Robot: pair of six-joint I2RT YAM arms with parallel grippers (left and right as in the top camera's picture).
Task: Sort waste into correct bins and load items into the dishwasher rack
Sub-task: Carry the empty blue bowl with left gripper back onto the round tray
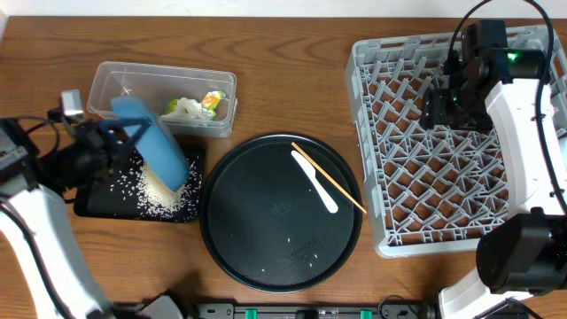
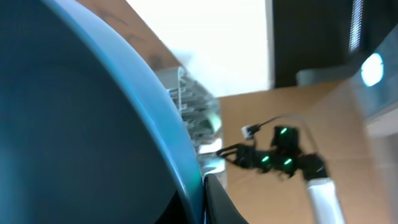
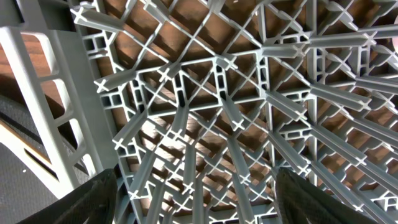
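One rack [image 1: 416, 182], one tub [image 1: 113, 78], one bowl [image 1: 156, 147], one knife [image 1: 316, 184]

Reads to me as a robotics lab bench staged as a kitchen chore. Plain wooden table [image 1: 292, 53]. Left arm [image 1: 35, 221] and right arm [image 1: 523, 115] trail exposed cables, and green status lights glow on the right one. Kitchenware serves as props: dishwasher rack [image 1: 381, 89] and round black tray [image 1: 266, 239] straight on the tabletop, a blue bowl [image 1: 152, 142], a clear tub [image 1: 115, 84].

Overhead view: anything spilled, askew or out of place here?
Yes. Stray rice grains lie around the rice heap in the shallow black tray. The blue bowl is tilted steeply above that heap.
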